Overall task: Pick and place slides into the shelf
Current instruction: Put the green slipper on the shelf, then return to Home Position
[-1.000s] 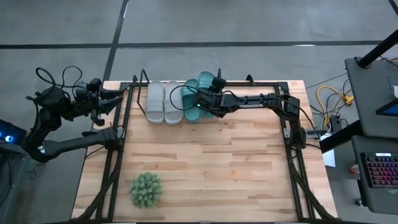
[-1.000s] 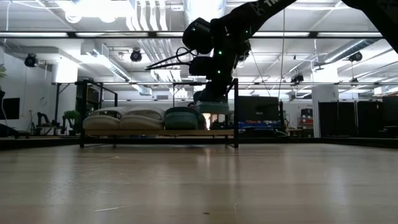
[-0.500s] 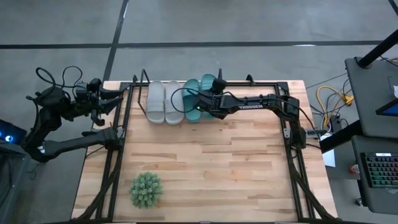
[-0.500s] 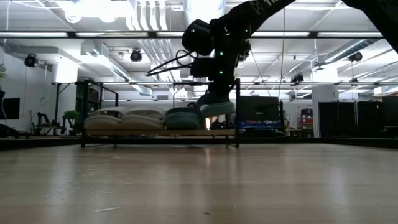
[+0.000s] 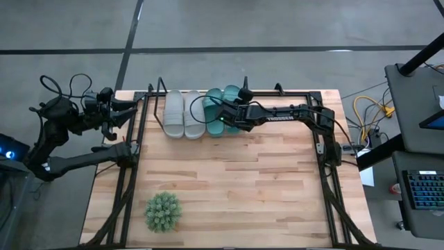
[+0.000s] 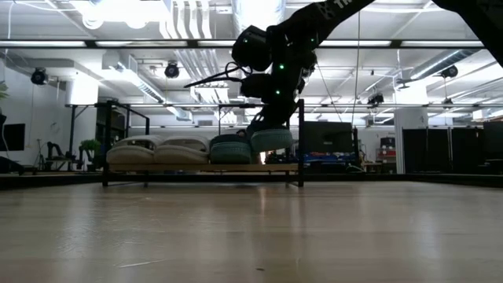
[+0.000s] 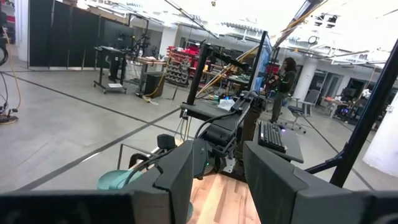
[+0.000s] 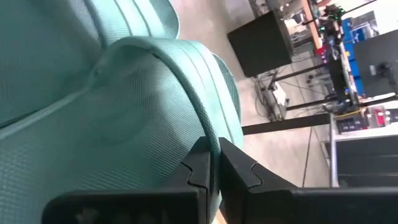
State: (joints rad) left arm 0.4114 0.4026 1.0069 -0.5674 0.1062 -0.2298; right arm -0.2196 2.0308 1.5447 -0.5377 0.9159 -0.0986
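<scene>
The shelf (image 5: 160,90) stands at the table's far edge, its board (image 6: 200,167) low in the low view. Two grey slides (image 5: 181,114) and one teal slide (image 5: 212,114) lie side by side on it. My right gripper (image 5: 223,118) reaches over the shelf's right part and is shut on the second teal slide (image 6: 272,140), right beside the first teal one (image 6: 231,148). My left gripper (image 5: 129,107) waits open at the table's far left corner, off the shelf's left end. My right gripper pinches the second teal slide by the thin edge of its wide strap (image 8: 210,140), which runs between the two fingers (image 8: 198,163). It comes from above, slanting in from the table's right. The slide hangs roughly level under it, seemingly just above the shelf board.
A small spiky green plant (image 5: 163,212) stands near the table's near left corner. Black frame rails (image 5: 134,142) (image 5: 323,149) run along both sides of the table. Bare wood (image 5: 236,180) lies between shelf and near edge. A person (image 7: 288,73) stands far off in the room.
My right gripper has lowered the second teal slide a little, against the first teal one. Half a second ago the slide hung tilted; now it sits level and slightly lower over the board. The gripper stays shut on it.
</scene>
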